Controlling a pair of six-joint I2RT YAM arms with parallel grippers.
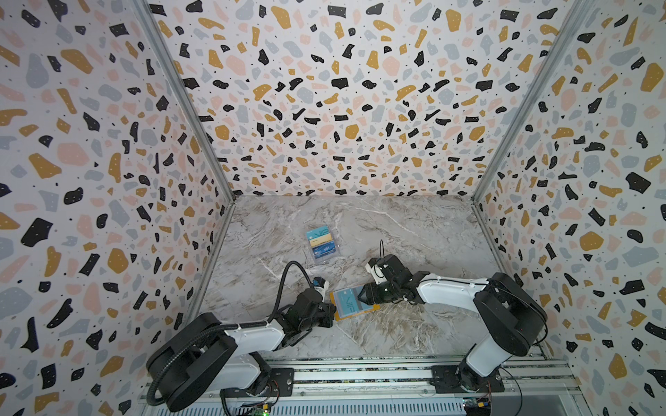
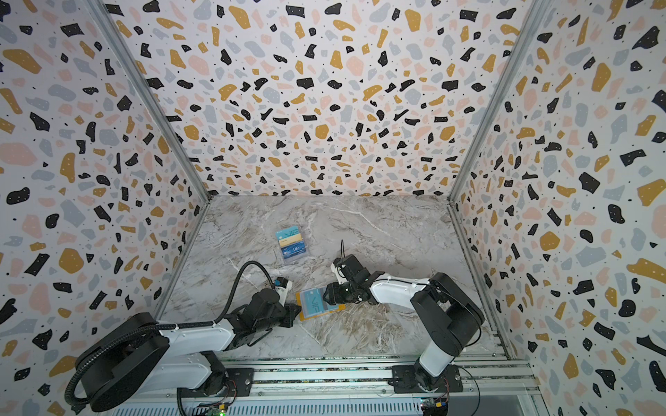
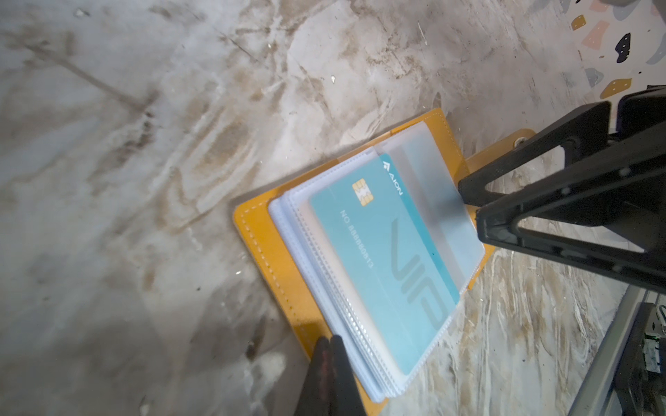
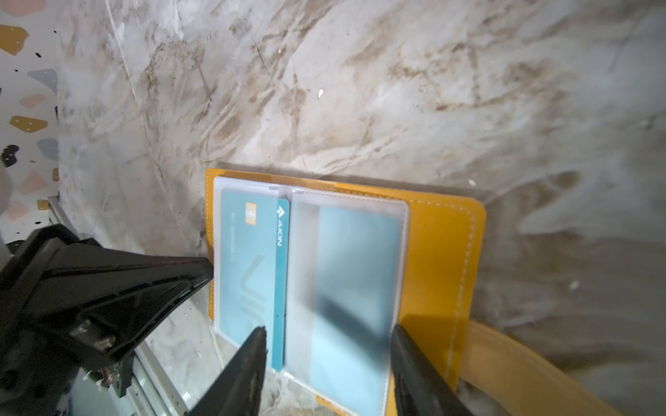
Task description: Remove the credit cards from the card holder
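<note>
— Mustard-yellow card holder [image 1: 356,314]: in both top views it lies open on the desk [image 1: 396,230], between the two arms?
— Yes. Left wrist view: the left gripper [image 3: 329,345] is closed at the cover's edge.
— And the right wrist view?
— The right gripper [image 4: 328,329] is half open and empty, straddling a frosted sleeve [image 4: 342,270]. The teal VIP card [image 4: 248,270] sits just beside it, long axis along that gripper's reach.

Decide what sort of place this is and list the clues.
Probably a robot test booth: terrazzo-patterned wall panels enclose a grey marble-look tabletop, and two white-and-black robot arms stand on a silver aluminium rail.
</note>
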